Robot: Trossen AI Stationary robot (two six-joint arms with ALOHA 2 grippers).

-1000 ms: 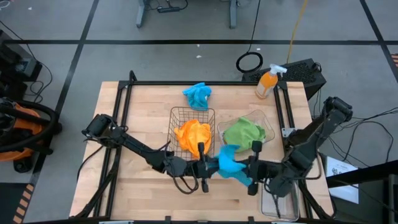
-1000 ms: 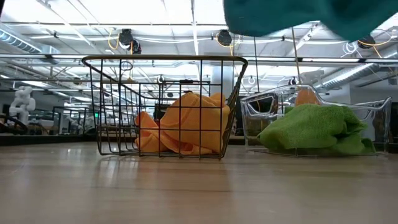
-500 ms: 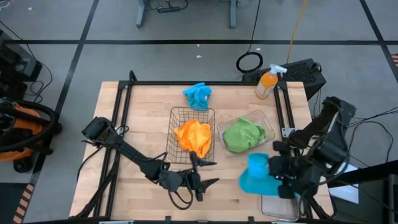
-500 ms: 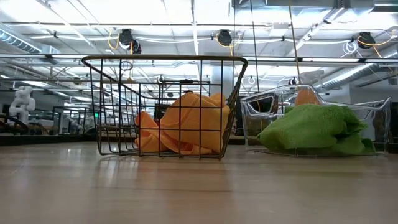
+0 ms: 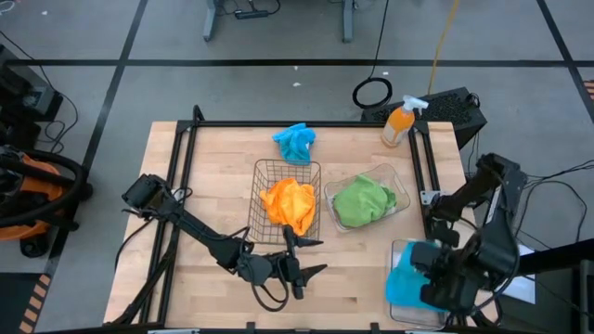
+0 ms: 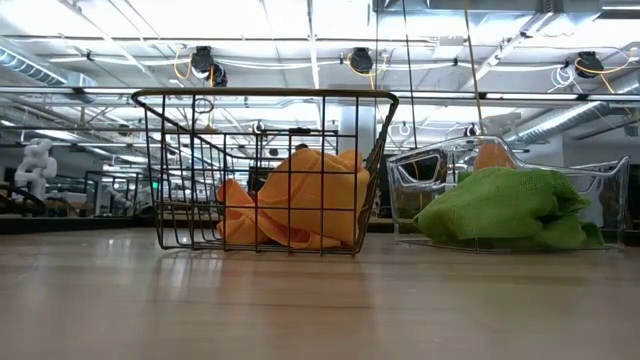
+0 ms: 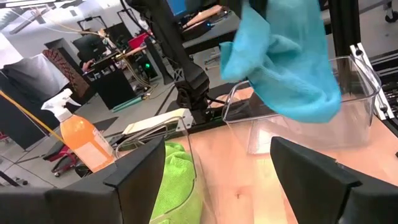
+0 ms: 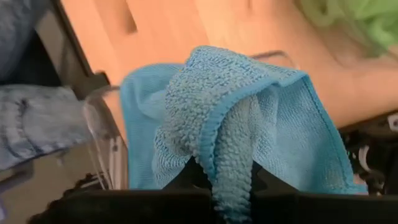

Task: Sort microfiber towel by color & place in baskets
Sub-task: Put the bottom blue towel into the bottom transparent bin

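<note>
1. Blue towel [image 5: 405, 278] hangs pinched in my right gripper [image 8: 214, 180], over the clear bin [image 7: 348, 118] at the table's near right corner.
2. My left gripper [image 5: 311, 271] rests spread apart, holding nothing, near the wire basket [image 5: 288, 199].

I'm seeing bright ceiling strips [image 6: 250, 20] glaring at twelve o'clock in the low view; the near worktop [image 6: 300, 310] is blurring softly.

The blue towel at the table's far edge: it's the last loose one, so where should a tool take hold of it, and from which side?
Judging from the high view, the loose blue towel lies crumpled in a heap on the bare table beyond the wire basket. Its raised folds in the middle look the best hold: come straight down from above and pinch that ridge. A low side approach would probably just push the soft heap along.
</note>
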